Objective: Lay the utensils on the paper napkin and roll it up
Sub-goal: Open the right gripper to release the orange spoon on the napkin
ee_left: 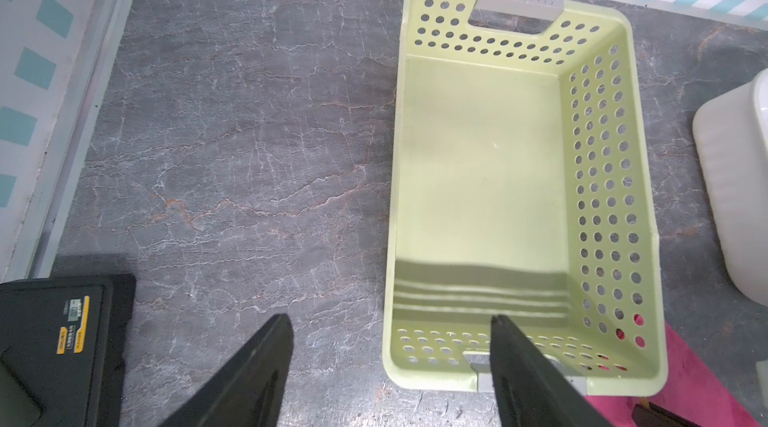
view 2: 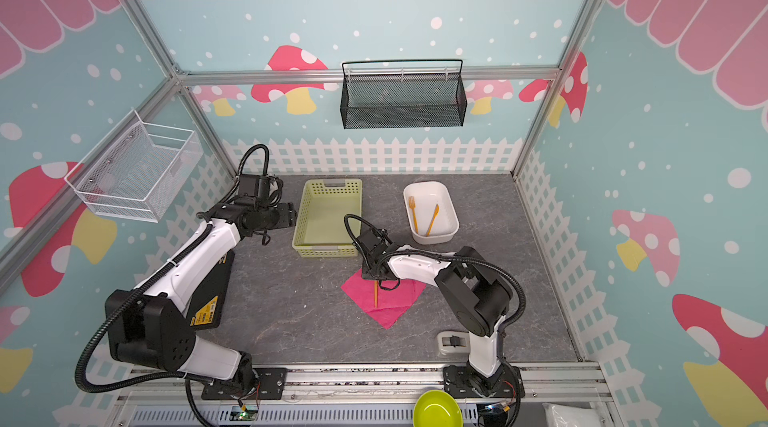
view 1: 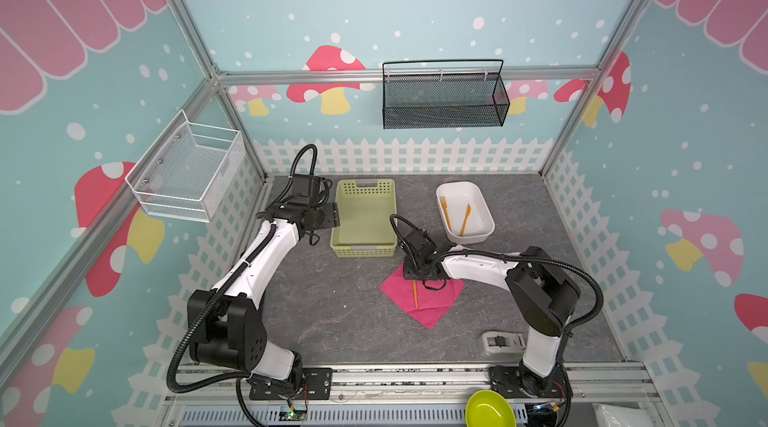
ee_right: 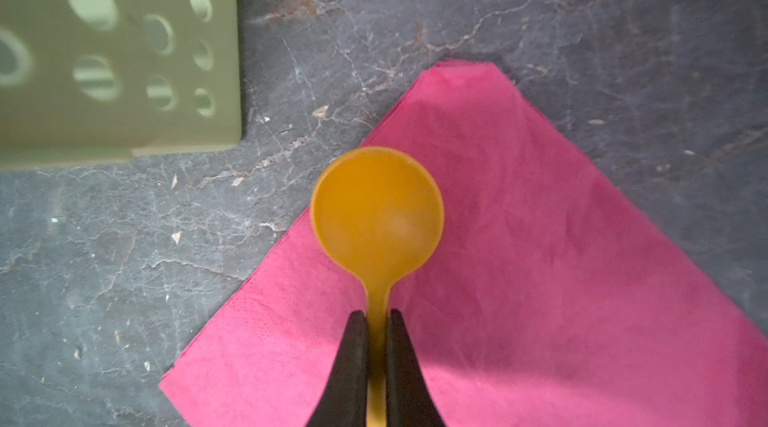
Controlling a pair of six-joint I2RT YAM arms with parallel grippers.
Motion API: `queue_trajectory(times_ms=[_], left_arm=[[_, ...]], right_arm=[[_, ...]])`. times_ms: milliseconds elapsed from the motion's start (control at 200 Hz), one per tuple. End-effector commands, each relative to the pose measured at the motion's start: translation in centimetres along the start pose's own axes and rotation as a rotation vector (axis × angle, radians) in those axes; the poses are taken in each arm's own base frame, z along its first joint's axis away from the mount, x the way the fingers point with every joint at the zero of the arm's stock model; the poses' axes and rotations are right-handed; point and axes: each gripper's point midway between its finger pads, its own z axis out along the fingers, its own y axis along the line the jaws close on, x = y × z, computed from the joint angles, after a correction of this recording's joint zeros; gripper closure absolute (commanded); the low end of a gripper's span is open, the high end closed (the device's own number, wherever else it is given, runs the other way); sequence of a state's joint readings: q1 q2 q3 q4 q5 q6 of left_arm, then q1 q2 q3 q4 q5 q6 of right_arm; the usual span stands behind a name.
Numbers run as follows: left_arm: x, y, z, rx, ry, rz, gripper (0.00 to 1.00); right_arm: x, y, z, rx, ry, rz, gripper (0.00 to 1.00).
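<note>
Near the bench's middle, the right gripper point(ee_right: 376, 314) pinches an orange spoon point(ee_right: 376, 213) by its handle over the magenta paper napkin point(ee_right: 540, 279). An orange fork point(view 1: 446, 213) and knife point(view 1: 465, 219) lie in a white tub point(view 1: 469, 238) toward the back edge. The left gripper point(ee_left: 390, 319), fingers spread wide and empty, hovers beside the pale green basket point(ee_left: 602, 154).

Three orange pieces were counted: one spoon point(ee_right: 377, 213), one fork point(view 1: 445, 211), one knife point(view 1: 465, 219). There was one paper napkin point(view 1: 434, 306), one green basket point(view 1: 347, 188), one white tub point(view 1: 484, 213), one white wire rack point(view 1: 187, 171), one black mesh rack point(view 1: 444, 100) and one lime bowl point(view 1: 488, 410).
</note>
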State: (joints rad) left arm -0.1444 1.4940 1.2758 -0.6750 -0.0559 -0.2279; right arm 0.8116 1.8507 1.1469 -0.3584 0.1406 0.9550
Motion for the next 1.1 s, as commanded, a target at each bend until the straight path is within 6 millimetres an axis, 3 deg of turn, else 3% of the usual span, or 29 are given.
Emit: queue_trajectory(times_ms=[0, 310, 1096], left_arm=[[0.25, 0.38, 0.29, -0.007, 0.008, -0.008, 0.23], [0.33, 0.19, 0.45, 0.004, 0.014, -0.011, 0.23], [0.29, 0.43, 0.47, -0.002, 0.014, -0.013, 0.23]], right_arm=[[1.01, -0.94, 0.96, 0.047, 0.023, -0.011, 0.96], [1.43, -1.79, 1.59, 0.078, 0.022, -0.021, 0.96], [1.08, -1.18, 1.44, 0.044, 0.006, -0.034, 0.94]])
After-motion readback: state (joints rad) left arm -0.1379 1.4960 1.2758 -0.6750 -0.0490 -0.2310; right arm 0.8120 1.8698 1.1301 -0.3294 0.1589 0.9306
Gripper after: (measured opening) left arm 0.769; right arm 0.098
